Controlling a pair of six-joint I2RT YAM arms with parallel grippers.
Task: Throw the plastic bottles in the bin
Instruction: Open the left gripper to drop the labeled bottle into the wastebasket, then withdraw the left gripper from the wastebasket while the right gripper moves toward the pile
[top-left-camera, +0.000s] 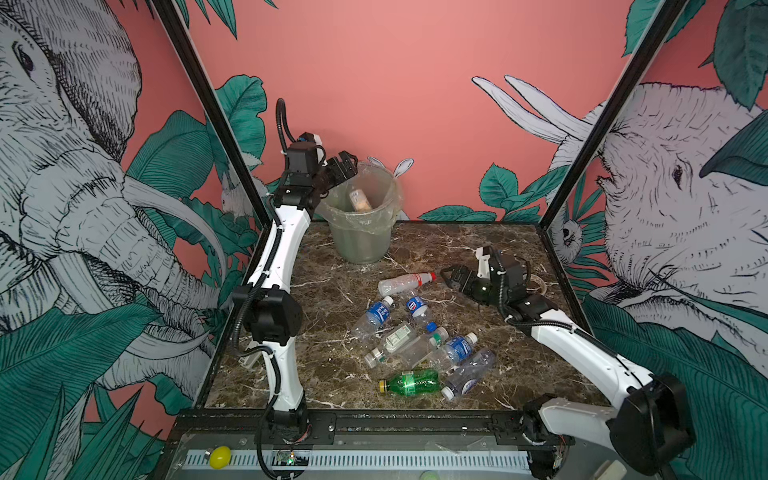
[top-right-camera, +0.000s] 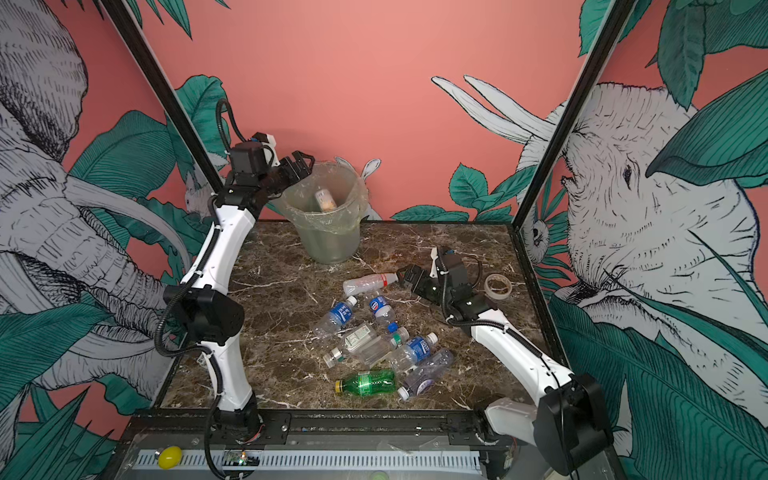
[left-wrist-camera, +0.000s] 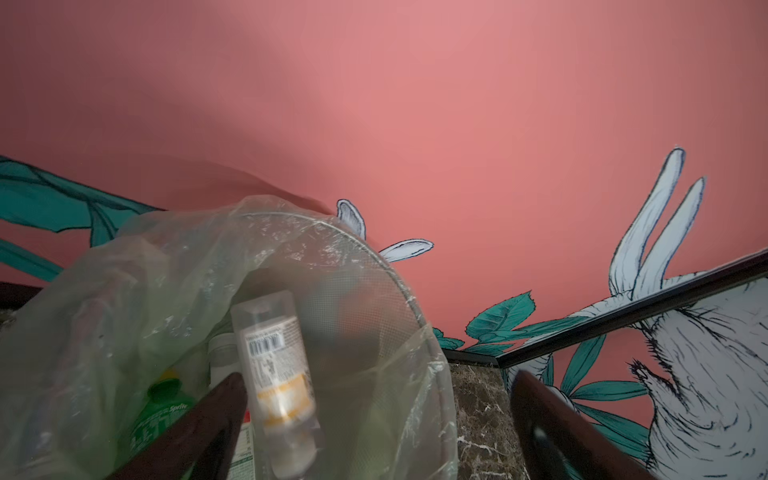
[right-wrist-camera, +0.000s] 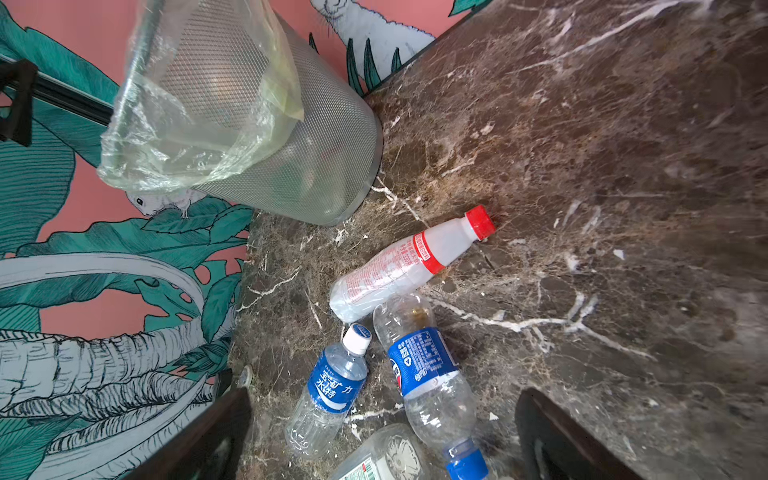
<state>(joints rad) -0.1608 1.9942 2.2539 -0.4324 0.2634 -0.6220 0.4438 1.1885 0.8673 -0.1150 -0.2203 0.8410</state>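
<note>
Marble table (top-left-camera: 332, 291) w/ two white-and-black arms. Left arm (top-left-camera: 286, 232) stood tall, elbow bent, reaching to the far edge. Left gripper (top-left-camera: 344, 165) hung over the bin's rim, fingers spread wide, holding nothing. Right arm (top-left-camera: 582, 345) lay low, stretched fwd. Right gripper (top-left-camera: 451, 277) was also spread wide & empty, just beside the red-capped bottle (top-left-camera: 405, 283).

Bin (top-left-camera: 361, 237) stood upright at the table's far edge, liner over rim. Inside it: a clear bottle (left-wrist-camera: 274, 374) w/ orange label, blurred in left wrist view, and a green bottle (left-wrist-camera: 164, 411), mostly hidden by liner. Approx eight plastic bottles (top-left-camera: 415, 336) lay piled mid-table. Tape ring (top-right-camera: 498, 295) sat behind the right wrist.
</note>
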